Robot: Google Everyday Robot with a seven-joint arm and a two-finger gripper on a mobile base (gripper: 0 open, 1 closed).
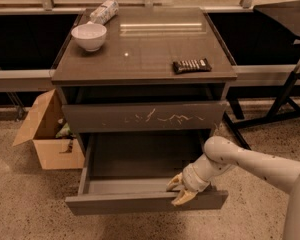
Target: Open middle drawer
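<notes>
The middle drawer is pulled far out of the grey-brown cabinet, below the taller front with white scratch marks. Its plain front faces me and its dark inside looks empty. My gripper is at the drawer's front rim, right of the middle. Its yellowish fingers are spread apart, one just inside the drawer and one over the front panel. The white arm comes in from the right.
On the cabinet top are a white bowl, a lying bottle and a dark snack bar. An open cardboard box stands on the floor at the left. A black stand's legs are at the right.
</notes>
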